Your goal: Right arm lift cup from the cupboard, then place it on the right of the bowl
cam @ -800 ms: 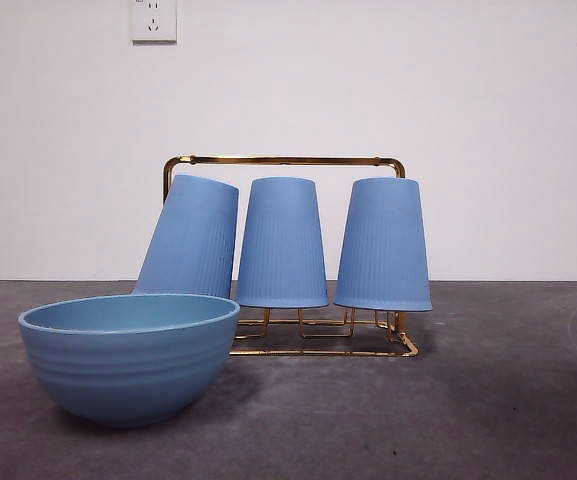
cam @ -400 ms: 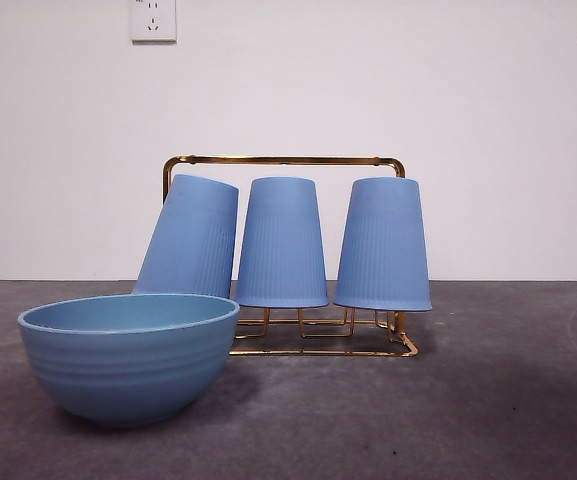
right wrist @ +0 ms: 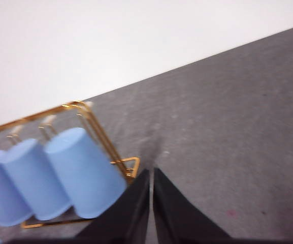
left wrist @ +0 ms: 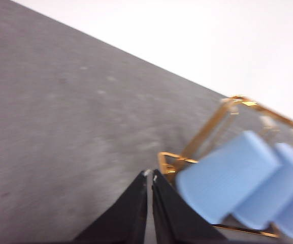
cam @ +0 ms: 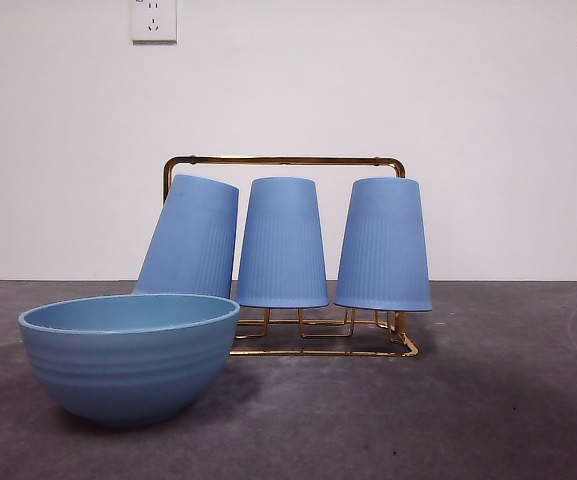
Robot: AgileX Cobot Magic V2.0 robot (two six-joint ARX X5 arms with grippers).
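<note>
Nothing on the table has moved since the earlier frames: the rack (cam: 284, 256), the cups and the bowl (cam: 128, 357) sit exactly where they did a second ago, and no arm has entered the front view.

Counting from the front: three cups, one bowl, one rack. All three cups are upside down on the rack's pegs, under its gold top bar. The left cup (cam: 190, 238) leans, its closed top tipped toward the middle cup (cam: 282, 243), and its lower part is hidden behind the bowl. The middle cup and the right cup (cam: 383, 245) stand straight — neither touches the other, and a little of the wall shows between them. The bowl stands in front of the rack's left end, nearer the camera, rim up. The table beside the bowl, in front of the rack's right end, is bare grey surface.

The right gripper (right wrist: 150, 175) hangs above the table just off the rack's right end, beside the nearest cup (right wrist: 84, 172), its two black jaws pressed nearly together and holding nothing. The left gripper (left wrist: 150, 177) is off the rack's other end, close to the leaning cup (left wrist: 224, 176), jaws likewise drawn to a thin slit and empty. Both wrist views are blurred.
</note>
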